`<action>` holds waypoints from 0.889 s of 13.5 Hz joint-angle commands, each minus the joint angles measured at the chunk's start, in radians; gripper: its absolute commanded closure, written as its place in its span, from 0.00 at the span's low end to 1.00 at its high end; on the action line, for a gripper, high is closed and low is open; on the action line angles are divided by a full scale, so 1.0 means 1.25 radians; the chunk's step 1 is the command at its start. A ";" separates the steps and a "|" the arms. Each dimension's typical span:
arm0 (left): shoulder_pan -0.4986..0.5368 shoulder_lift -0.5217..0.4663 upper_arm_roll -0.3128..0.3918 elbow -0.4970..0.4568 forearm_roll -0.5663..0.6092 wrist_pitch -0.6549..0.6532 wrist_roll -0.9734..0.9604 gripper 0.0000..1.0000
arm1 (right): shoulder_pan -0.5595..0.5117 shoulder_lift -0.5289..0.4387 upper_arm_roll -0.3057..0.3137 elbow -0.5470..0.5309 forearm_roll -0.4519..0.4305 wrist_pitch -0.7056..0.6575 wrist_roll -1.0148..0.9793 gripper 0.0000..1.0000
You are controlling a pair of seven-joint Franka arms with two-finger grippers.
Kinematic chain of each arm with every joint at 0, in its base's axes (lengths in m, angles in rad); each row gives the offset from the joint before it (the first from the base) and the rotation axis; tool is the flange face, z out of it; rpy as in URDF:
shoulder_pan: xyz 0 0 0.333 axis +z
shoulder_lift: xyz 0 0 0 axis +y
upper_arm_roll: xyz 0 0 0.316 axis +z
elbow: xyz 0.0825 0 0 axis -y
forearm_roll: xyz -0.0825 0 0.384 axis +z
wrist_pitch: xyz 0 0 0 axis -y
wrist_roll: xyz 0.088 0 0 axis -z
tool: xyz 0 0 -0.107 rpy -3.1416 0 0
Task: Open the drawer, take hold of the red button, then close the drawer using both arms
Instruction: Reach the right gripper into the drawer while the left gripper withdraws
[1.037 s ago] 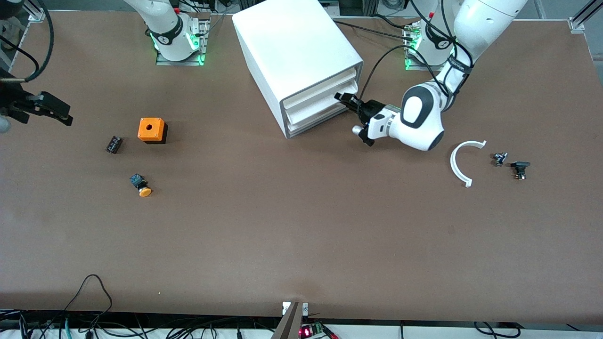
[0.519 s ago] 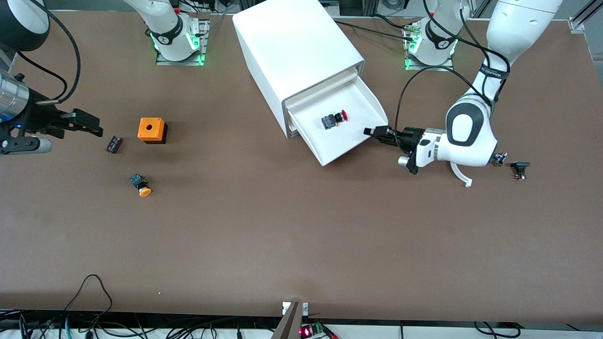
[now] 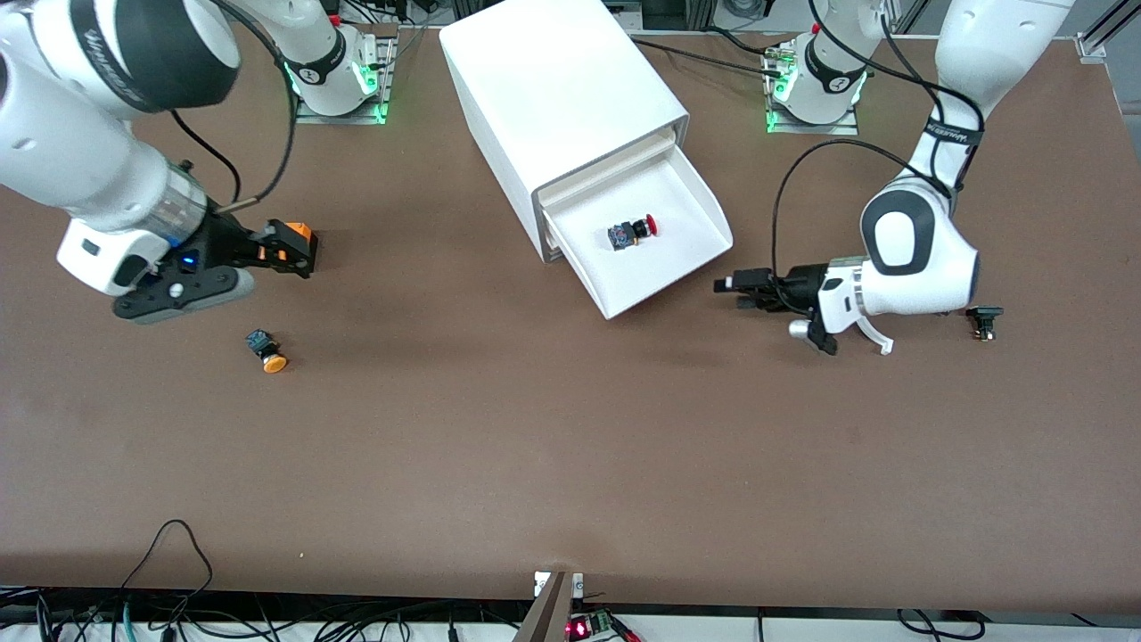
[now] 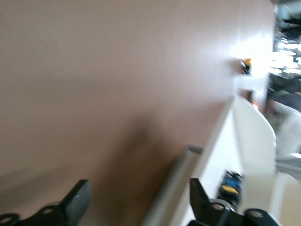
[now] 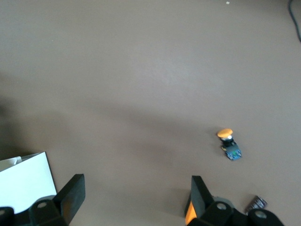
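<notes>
The white cabinet (image 3: 562,98) has its top drawer (image 3: 691,201) pulled out. The red-capped button (image 3: 635,229) lies on its side in the drawer. My left gripper (image 3: 733,292) is open and empty, well above the table just off the drawer's front corner, not touching it. In the left wrist view the drawer's rim (image 4: 186,162) runs between my open fingers (image 4: 77,200), and the button (image 4: 230,183) shows blurred inside. My right gripper (image 3: 299,250) is open and empty over the orange box (image 3: 305,232), which it mostly hides.
An orange-capped button (image 3: 266,350) lies nearer the front camera than the orange box; it also shows in the right wrist view (image 5: 229,142), as does a small black part (image 5: 256,203). A white curved piece (image 3: 878,337) and a black part (image 3: 984,318) lie by the left arm.
My left gripper pulled the top drawer out, let go and drew back off its front corner. My right arm swung in from the table's end to over the orange box.
</notes>
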 commanded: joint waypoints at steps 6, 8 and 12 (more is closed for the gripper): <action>0.069 -0.096 0.017 0.042 0.112 0.070 -0.006 0.00 | 0.184 0.121 0.020 0.054 0.028 0.132 -0.058 0.00; 0.068 -0.118 0.052 0.101 0.274 0.026 -0.010 0.00 | 0.243 0.175 0.020 0.134 0.030 0.132 -0.090 0.00; 0.069 -0.131 0.122 0.235 0.459 -0.154 -0.020 0.00 | 0.330 0.259 0.041 0.250 0.021 0.128 -0.249 0.00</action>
